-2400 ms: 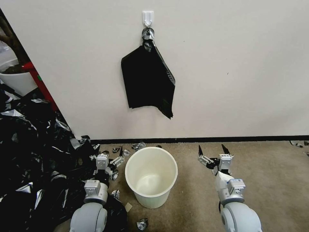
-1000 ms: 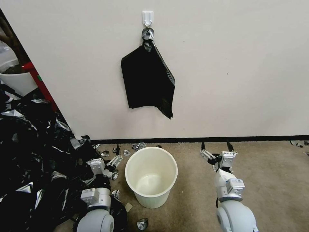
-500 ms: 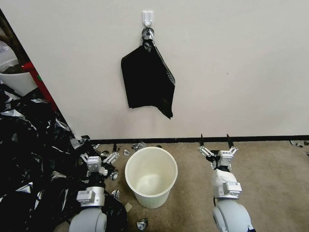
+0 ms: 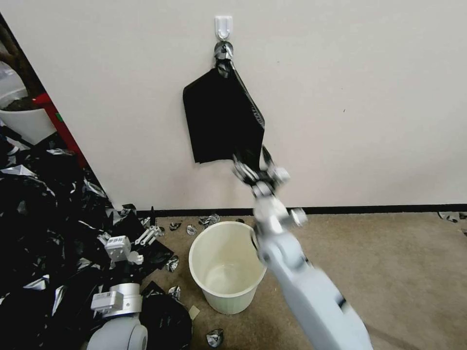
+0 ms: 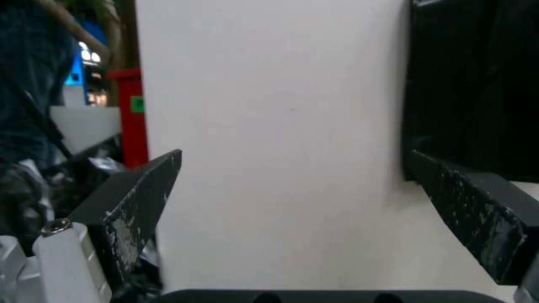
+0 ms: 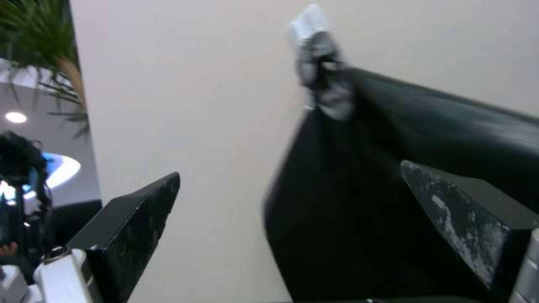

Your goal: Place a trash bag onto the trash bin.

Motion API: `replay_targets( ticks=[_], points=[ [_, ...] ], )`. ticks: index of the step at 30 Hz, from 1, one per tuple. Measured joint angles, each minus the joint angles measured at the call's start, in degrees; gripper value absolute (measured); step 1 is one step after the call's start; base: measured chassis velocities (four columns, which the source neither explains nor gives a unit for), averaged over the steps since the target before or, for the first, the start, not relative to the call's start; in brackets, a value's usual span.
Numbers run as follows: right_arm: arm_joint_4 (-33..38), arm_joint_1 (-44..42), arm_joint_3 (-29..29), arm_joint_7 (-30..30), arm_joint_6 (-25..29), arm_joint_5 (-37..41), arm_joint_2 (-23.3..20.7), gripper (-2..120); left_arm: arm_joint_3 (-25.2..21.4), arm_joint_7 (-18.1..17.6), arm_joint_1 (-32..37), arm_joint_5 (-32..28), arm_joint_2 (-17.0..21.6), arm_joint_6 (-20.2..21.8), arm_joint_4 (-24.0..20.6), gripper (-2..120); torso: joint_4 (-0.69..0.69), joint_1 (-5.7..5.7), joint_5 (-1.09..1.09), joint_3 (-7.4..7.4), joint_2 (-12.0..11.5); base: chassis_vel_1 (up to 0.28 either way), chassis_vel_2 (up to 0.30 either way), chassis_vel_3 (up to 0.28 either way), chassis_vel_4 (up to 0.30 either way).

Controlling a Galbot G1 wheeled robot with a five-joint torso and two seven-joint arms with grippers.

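The cream-white trash bin (image 4: 227,297) stands upright on the carpet near the wall, with nothing in it. The trash bags are in view. On the wall above, a flat black bundle of bags (image 4: 221,121) hangs by grey tape from a white hook (image 4: 224,26). My right gripper (image 4: 251,159) is raised to the bundle's lower right corner and is open; the right wrist view has the bundle (image 6: 365,202) ahead of the open right gripper (image 6: 290,168). Low and to the bin's left, my left gripper (image 4: 129,217) is open, and my left gripper (image 5: 294,153) faces the wall.
A big heap of black plastic scraps (image 4: 44,233) covers the floor on the left. Small scraps (image 4: 209,219) lie behind the bin and one (image 4: 214,337) in front. A red post (image 4: 61,126) and a white plant pot (image 4: 26,121) stand at the far left. Bare carpet (image 4: 399,272) spreads to the right.
My right arm has swung up and to the left, from the floor beside the bin to the bundle's lower corner. My left gripper has drifted left toward the heap.
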Motion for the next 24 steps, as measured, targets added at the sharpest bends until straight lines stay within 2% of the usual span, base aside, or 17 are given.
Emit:
replay_targets(
  ticks=[2,3,4,5,7,10,17,24],
  points=[
    [0.0,0.0,0.0,0.0,0.0,0.0,0.0,100,0.0,0.0,0.0,0.0,0.0,0.0,0.0,100,0.00,0.00,0.00,0.00,0.0,0.000,0.000,0.000,0.000],
    [-3.4,5.8,-1.5,0.1,0.0,2.5,1.6,100,-1.1,0.0,0.2,0.0,0.2,0.0,-0.2,100,0.00,0.00,-0.01,-0.01,0.0,0.000,0.000,0.000,0.000],
    [-4.8,7.9,-1.8,0.2,0.0,3.4,2.3,100,-1.4,0.0,0.3,0.0,0.2,0.0,-0.3,100,0.00,0.00,-0.01,-0.01,0.0,0.000,0.000,0.000,0.000],
    [-4.8,7.9,-1.8,0.2,0.0,3.4,2.3,100,-1.4,0.0,0.3,0.0,0.2,0.0,-0.3,100,0.00,0.00,-0.01,-0.01,0.0,0.000,0.000,0.000,0.000],
    [-9.9,14.1,-1.9,0.4,-0.1,6.0,5.3,100,-2.0,-0.2,0.8,0.0,0.1,-0.6,-0.5,100,0.00,0.00,-0.01,-0.01,0.0,0.000,0.000,0.000,0.000],
    [-12.4,16.5,-1.3,1.0,-0.4,7.9,6.9,100,-2.2,-0.3,1.0,0.0,0.1,-0.7,-0.6,100,0.00,0.00,-0.01,-0.01,0.0,0.000,0.000,0.000,0.000],
    [-14.7,18.7,-0.2,3.5,-1.7,11.4,8.6,100,-2.4,-0.5,0.7,0.0,0.2,-0.8,-0.8,100,0.00,0.00,0.00,-0.02,0.0,0.000,0.000,0.000,0.000],
    [-15.2,18.1,0.8,6.0,-3.2,11.2,8.6,100,-1.6,-0.6,0.0,0.1,0.1,-0.6,-0.2,100,-0.01,0.00,0.01,-0.01,0.0,0.000,0.000,0.000,0.000]
  ],
)
